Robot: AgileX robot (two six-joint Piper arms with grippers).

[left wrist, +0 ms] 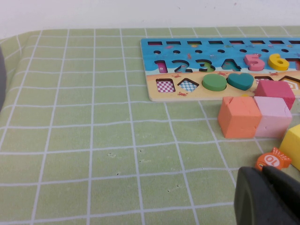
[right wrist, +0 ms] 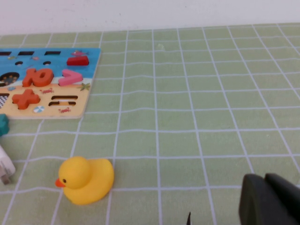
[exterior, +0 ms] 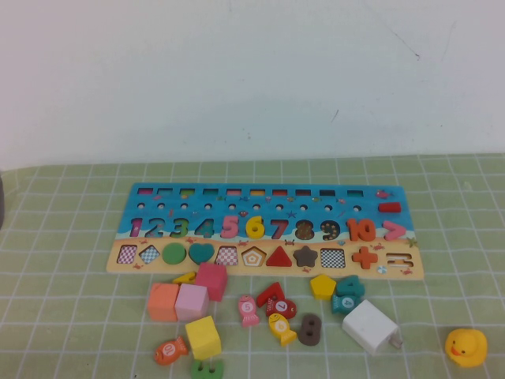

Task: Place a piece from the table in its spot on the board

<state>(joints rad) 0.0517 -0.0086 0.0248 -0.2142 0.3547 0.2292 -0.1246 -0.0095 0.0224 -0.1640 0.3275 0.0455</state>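
Nearest the robot, each gripper shows only from its own wrist camera. The left gripper (left wrist: 264, 171) hangs low over the table (exterior: 63, 237) at the near left, just on the near side of an orange fish (exterior: 170, 350). Its dark fingers are pressed together with nothing between them. The right gripper (right wrist: 265, 180) sits low over bare cloth at the near right, also closed tight and empty, to the right of a yellow rubber duck (exterior: 465, 347).

A scatter of loose parts comes next. A green piece (exterior: 207, 369) lies at the near edge, with a yellow cube (exterior: 203, 337) just beyond it beside the orange fish. A white block (exterior: 371, 326) lies left of the duck. Between the cube and the block are a brown 8 (exterior: 309, 329), a yellow fish (exterior: 281, 328), a pink fish (exterior: 248, 309) and a red piece (exterior: 276, 300). A little farther, an orange cube (exterior: 162, 302) and a pale pink cube (exterior: 192, 302) touch side by side, with a magenta cube (exterior: 211, 279) behind them against the board's near edge. A yellow pentagon (exterior: 322, 286) and some teal pieces (exterior: 347, 296) lie to the right.

Beyond them the board (exterior: 134, 193) lies flat on the green grid cloth. The piece (exterior: 254, 227), the yellow 6, sits in the numeral row between the pink 5 (exterior: 230, 227) and the 7 (exterior: 278, 229) slot (standing slightly proud of the surface, as the 5 and the 10 do). No gripper is near it. A pale wall (exterior: 252, 71) rises behind the table.
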